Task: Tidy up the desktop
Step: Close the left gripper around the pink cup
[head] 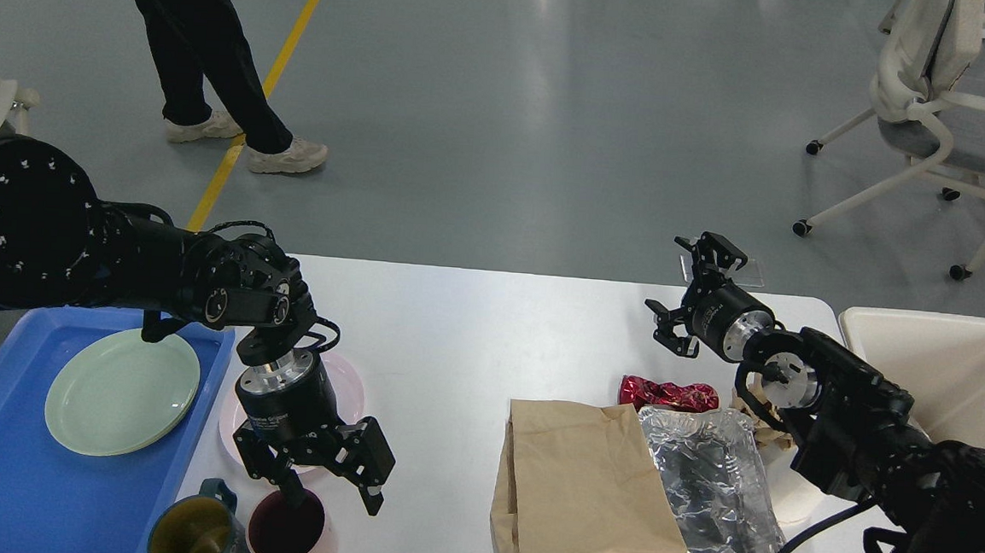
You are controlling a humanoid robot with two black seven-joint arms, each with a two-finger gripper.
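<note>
**Desktop status: left tool over the pink cup**

Desktop (454,343), the white counter, fills the lower half of your head view and carries everything noted below. Landmark: the brown paper bag (574,487), lying flat at centre-right.

- Left of the bag, at the near edge: a pink cup (293,538), and just left of it a dark green mug (194,536).
- Your left tool (334,493) hangs directly over the pink cup, fingers spread; one fingertip sits at the cup's mouth, the other outside its right rim. It pinches nothing.
- Behind the cup: a pink plate (349,383), mostly hidden by the left wrist.
- Far left of the bag: a blue tray (1,477) with a pale green plate (122,391) on it.
- Touching the bag's right side: crumpled foil (715,487); behind the foil, a red wrapper (669,394).
- Your right tool (692,297) is raised beyond the wrapper, fingers spread, empty.
- Far right of the bag: a cream bin (948,373).
</note>
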